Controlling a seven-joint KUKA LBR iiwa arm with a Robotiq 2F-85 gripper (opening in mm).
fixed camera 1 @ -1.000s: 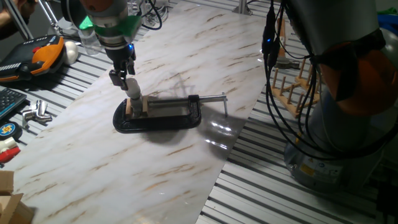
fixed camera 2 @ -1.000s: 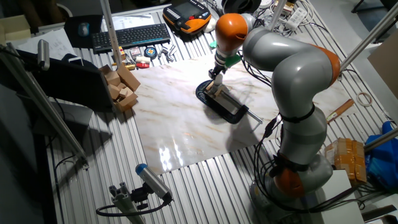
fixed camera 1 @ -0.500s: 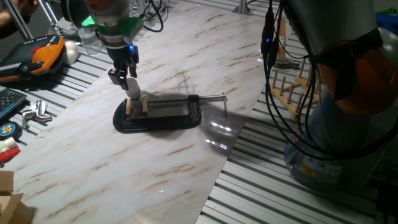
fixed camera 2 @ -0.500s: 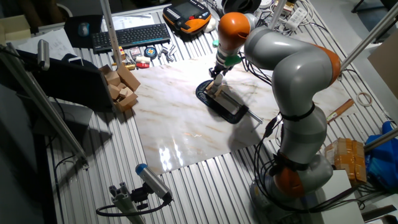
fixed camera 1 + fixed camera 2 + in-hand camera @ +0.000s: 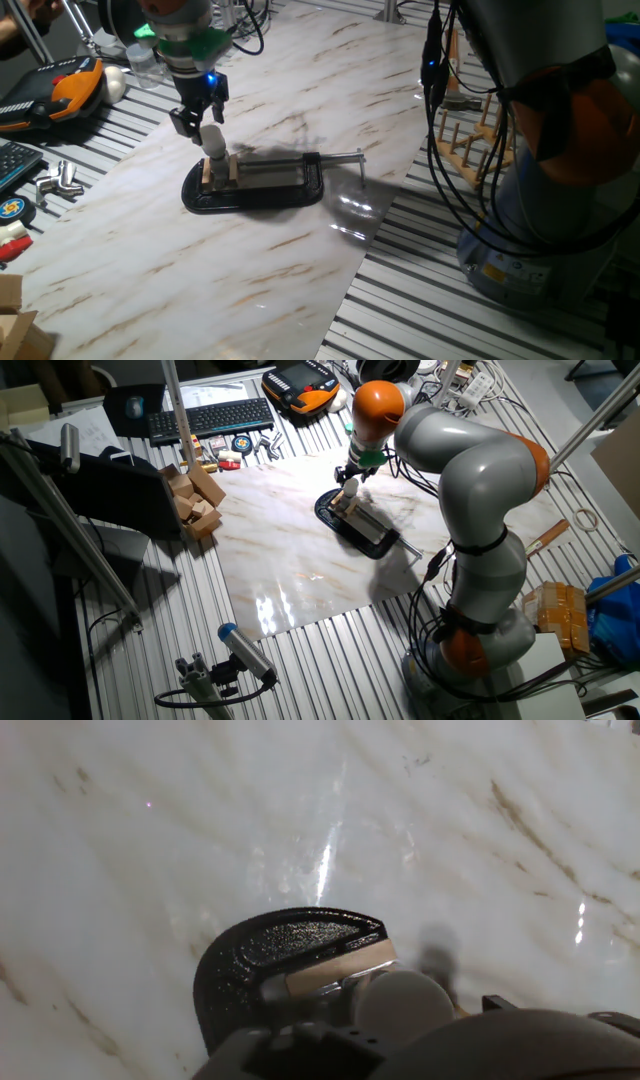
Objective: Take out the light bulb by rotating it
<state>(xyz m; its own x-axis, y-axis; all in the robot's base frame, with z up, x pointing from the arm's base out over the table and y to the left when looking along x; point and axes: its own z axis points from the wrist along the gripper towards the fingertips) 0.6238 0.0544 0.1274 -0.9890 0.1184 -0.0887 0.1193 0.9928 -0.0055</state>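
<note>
Above the black clamp, claw hangs just over the light bulb, fingers spread either side of the globe top, open, contact unclear. Bulb stands upright in a wood block held at the clamp's rounded end; hand view shows the white globe just beside the wood strip and the black clamp base. Clamp screw handle sticks out the far end from the bulb. Clamp lies on a marble-pattern board on the slatted desk.

Away from the clamp, off the board: orange-black handheld controller, white egg-shaped ball beside it, metal fittings, keyboard, wood blocks. Wooden peg rack and black cables sit beyond the screw end.

Arm arcs over from its base, wrist pointing straight down at the bulb, green ring above the claw.
</note>
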